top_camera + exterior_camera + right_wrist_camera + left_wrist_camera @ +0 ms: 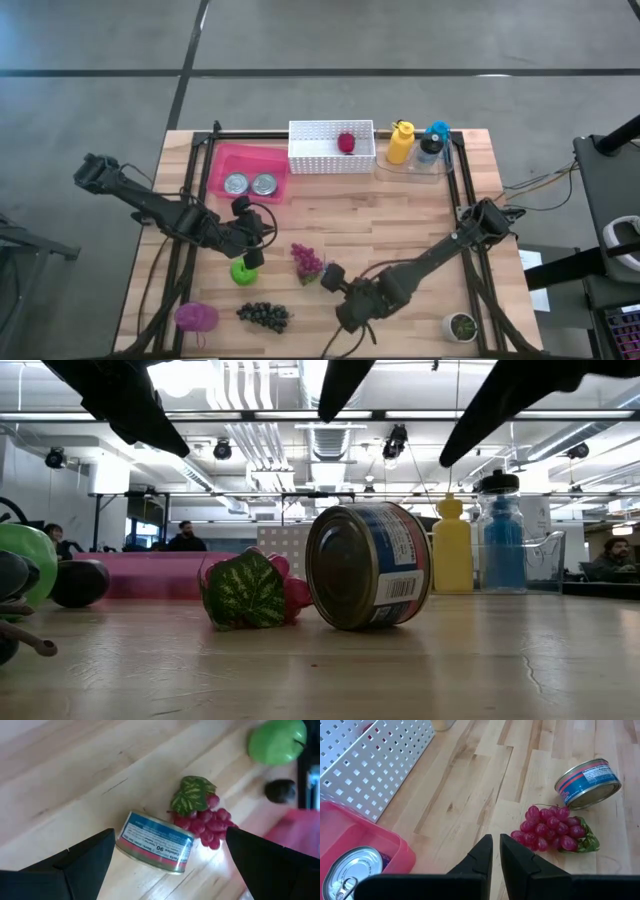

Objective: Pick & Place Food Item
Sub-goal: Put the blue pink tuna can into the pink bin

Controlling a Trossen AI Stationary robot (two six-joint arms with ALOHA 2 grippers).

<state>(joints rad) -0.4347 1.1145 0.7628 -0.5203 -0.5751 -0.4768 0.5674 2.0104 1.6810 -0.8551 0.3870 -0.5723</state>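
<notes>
Right end effector [167, 855] spread wide | tin can [155, 847] on its side between fingers, untouched

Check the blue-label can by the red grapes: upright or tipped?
Tipped. The can lies on its side on the table: its round end faces the low camera and its label wraps the curved wall, beside the red grapes.

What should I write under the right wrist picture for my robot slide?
Open right gripper hovers above a tin can lying on its side beside red grapes, green apple farther off.
</notes>
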